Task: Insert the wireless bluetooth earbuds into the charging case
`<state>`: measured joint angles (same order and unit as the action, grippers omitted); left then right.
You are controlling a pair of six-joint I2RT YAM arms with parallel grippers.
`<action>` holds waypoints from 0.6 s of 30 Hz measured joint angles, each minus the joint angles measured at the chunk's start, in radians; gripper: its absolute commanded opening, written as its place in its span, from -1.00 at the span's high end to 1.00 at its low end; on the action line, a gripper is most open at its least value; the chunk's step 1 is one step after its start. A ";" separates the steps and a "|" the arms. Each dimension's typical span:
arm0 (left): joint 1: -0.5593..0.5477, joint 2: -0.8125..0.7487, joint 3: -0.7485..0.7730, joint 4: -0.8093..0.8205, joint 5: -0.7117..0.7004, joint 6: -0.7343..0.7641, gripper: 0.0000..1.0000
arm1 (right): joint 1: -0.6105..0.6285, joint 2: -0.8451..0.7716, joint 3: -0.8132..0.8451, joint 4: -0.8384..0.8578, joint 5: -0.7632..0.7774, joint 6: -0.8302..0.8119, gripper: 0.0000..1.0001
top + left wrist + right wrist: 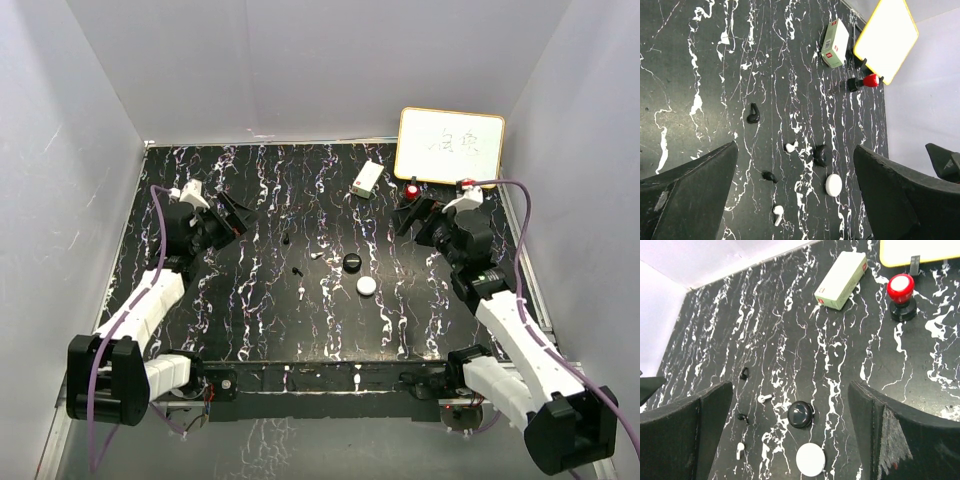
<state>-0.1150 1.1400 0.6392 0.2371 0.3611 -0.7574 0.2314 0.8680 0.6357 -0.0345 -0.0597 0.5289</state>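
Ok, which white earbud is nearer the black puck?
The white earbud left of the black puck in the top view; the other white earbud lies lower, farther off.

- White link shells and black joint housings on the left arm (150, 300) and the right arm (515, 335).
- 1 purple cable (151, 220) along each arm.
- The left gripper (228, 215) and the right gripper (412, 215) are matte black and wedge-shaped.
- 1 green light (481, 278) on the right arm.

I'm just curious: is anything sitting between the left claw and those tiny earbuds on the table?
Nothing visible does. The open left gripper faces the four earbuds across bare table; the two round pucks lie beyond them.
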 measured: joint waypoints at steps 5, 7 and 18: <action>0.000 0.008 0.002 -0.008 0.000 0.026 -0.95 | 0.003 0.114 0.029 -0.025 -0.019 -0.023 -0.97; 0.000 0.004 0.002 -0.015 0.000 0.047 -0.95 | 0.014 0.183 0.058 -0.061 -0.015 -0.047 -0.97; -0.014 -0.077 -0.024 -0.050 0.002 0.137 -0.98 | 0.349 0.438 0.179 -0.127 0.161 -0.143 -0.97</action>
<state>-0.1287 1.0630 0.6151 0.1867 0.3630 -0.6209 0.5808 1.3056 0.8150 -0.1612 0.1017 0.3859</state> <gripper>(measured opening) 0.954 0.983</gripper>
